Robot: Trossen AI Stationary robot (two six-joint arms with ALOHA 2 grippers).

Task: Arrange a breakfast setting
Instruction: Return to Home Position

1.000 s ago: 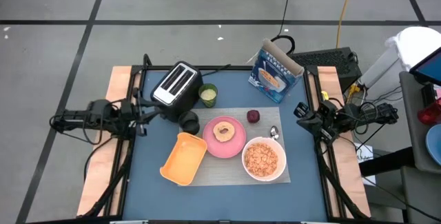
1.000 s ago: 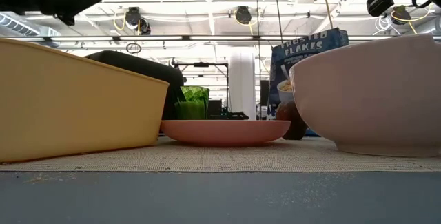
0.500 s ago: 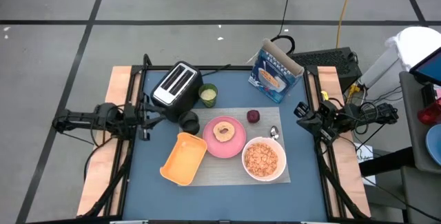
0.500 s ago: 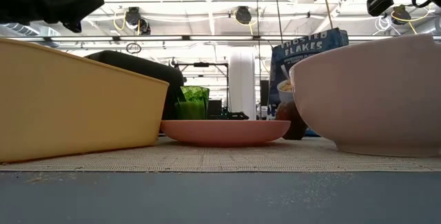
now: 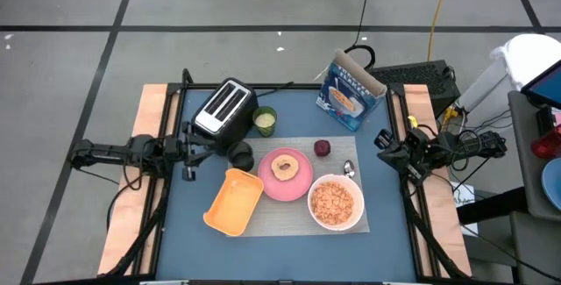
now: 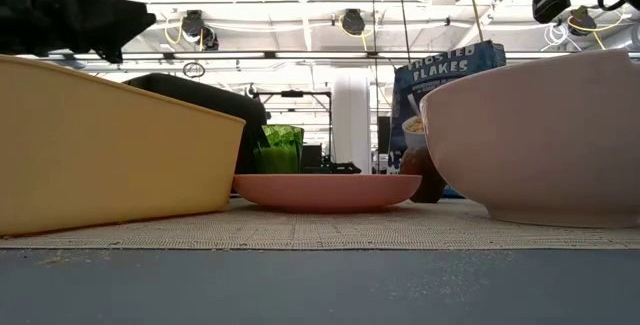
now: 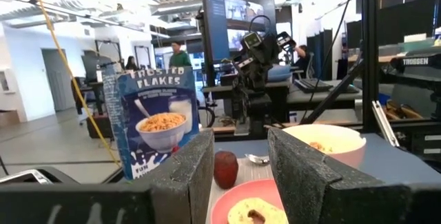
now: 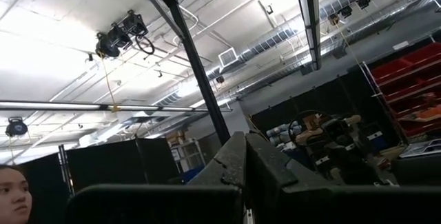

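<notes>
At table level, the bowl (image 6: 540,135) hides the spoon (image 5: 349,168).

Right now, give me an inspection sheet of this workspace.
Surface: blue table, grey mat in the middle.
Job's things: on the mat, pink plate with bagel, white bowl of cereal, dark-red fruit, spoon beside the bowl.
Clutter: yellow tray overlapping the mat's left edge; dark round object on the mat's back-left corner; toaster, green cup, cereal box off the mat.
Hands: left hand open, beside the toaster; right hand shut, at the table's right edge.
Cables: yellow cable, black cable on the floor.
Surroundings: person in the right wrist view.
</notes>
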